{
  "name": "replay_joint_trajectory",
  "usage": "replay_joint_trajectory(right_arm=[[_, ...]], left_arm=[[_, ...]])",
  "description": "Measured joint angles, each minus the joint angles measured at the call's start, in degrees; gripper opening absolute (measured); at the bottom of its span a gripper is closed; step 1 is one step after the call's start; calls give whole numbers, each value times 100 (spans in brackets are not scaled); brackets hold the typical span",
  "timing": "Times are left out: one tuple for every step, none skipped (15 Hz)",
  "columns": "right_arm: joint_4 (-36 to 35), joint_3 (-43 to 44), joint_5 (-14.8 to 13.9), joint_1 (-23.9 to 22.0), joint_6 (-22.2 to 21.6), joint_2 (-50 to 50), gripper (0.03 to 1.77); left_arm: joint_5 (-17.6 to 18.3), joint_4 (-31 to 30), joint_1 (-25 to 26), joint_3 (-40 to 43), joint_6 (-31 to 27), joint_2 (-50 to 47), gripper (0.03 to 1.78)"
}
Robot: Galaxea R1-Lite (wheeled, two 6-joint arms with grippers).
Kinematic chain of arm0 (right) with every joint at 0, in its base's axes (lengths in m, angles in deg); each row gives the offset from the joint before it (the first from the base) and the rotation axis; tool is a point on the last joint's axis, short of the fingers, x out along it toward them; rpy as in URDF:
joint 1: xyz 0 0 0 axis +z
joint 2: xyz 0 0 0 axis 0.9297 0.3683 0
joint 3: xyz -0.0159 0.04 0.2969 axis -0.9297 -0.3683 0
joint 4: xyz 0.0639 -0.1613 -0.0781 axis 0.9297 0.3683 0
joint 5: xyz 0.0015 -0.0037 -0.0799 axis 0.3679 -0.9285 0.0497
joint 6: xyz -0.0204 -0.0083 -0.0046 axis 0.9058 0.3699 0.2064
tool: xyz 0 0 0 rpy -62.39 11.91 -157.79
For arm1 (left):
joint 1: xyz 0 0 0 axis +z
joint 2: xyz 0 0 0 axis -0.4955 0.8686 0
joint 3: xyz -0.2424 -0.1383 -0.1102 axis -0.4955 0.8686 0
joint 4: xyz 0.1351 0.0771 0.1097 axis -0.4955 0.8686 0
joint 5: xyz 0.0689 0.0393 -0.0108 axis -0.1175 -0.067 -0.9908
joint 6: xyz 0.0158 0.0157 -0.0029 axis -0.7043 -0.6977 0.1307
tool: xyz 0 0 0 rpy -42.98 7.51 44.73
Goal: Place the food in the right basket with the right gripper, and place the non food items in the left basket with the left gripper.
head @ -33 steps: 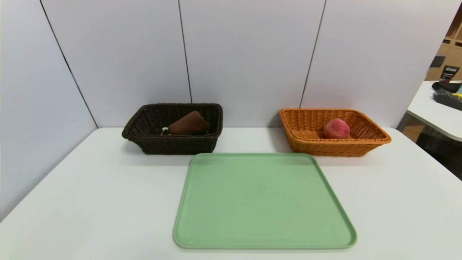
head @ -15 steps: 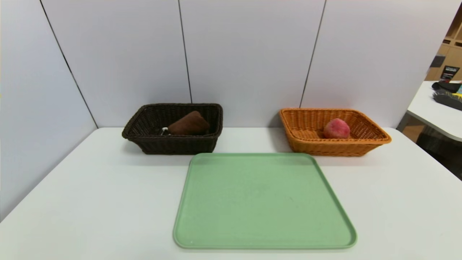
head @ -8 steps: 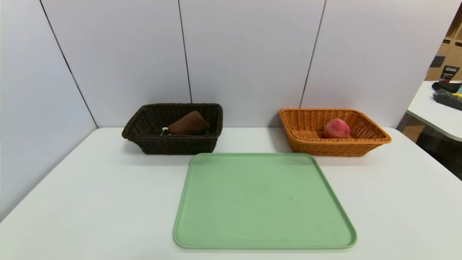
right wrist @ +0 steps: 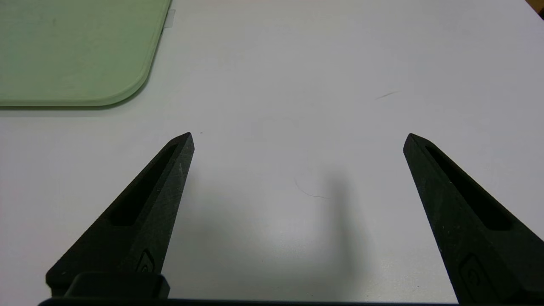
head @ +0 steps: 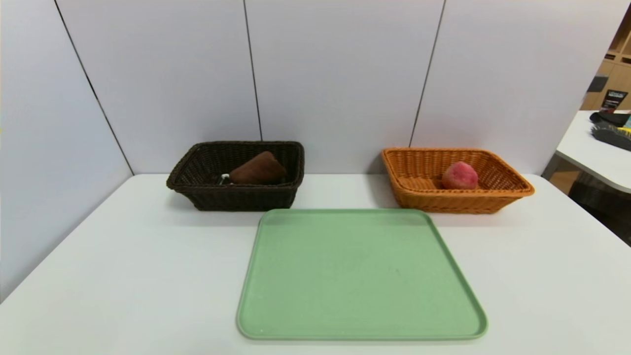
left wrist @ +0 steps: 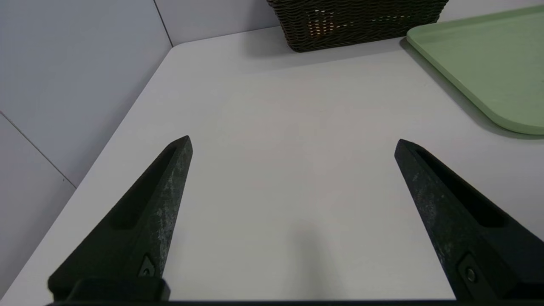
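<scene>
A flat green plastic tray [head: 361,276] is set on the white tabletop [head: 123,276], midway between the left and right edges and close to the front edge. Behind the tray's left rear corner, a dark brown woven rectangular basket [head: 236,197] is placed near the tabletop's back edge; a brown cone-shaped item [head: 258,169] is lying inside it. Behind the tray's right rear corner, an orange woven rectangular basket [head: 456,201] is placed, also near the back edge, and a round pink-red fruit [head: 459,176] is held in it. The two baskets are kept well apart, each just beyond the tray's rear edge.
</scene>
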Motion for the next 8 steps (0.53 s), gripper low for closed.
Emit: replay_joint_trajectory(right_arm=[[0,0,-1,0,-11,0,170],[0,0,-1,0,-9,0,170],[0,-2,-1,0,-11,0,170],[0,-2,-4,0,-11,0,170],[2,-2,-4,2,-13,0,170],[4,-2,-1,-2,-16,0,170],[-2,-2,-4,-7,-13,0,170],[0,-2,-4,-7,-18,0,170]], left_arm=[[5,-2,0,0,2,-2,169],[7,-4,0,0,2,-2,169],[2,-2,-2,0,6,-2,169],[-6,-4,0,0,11,-2,169],[-9,-4,0,0,20,-2,169],[-9,-4,-2,0,20,-2,169],[-4,-4,-2,0,13,-2,169],[-6,-6,-2,0,20,-2,169]])
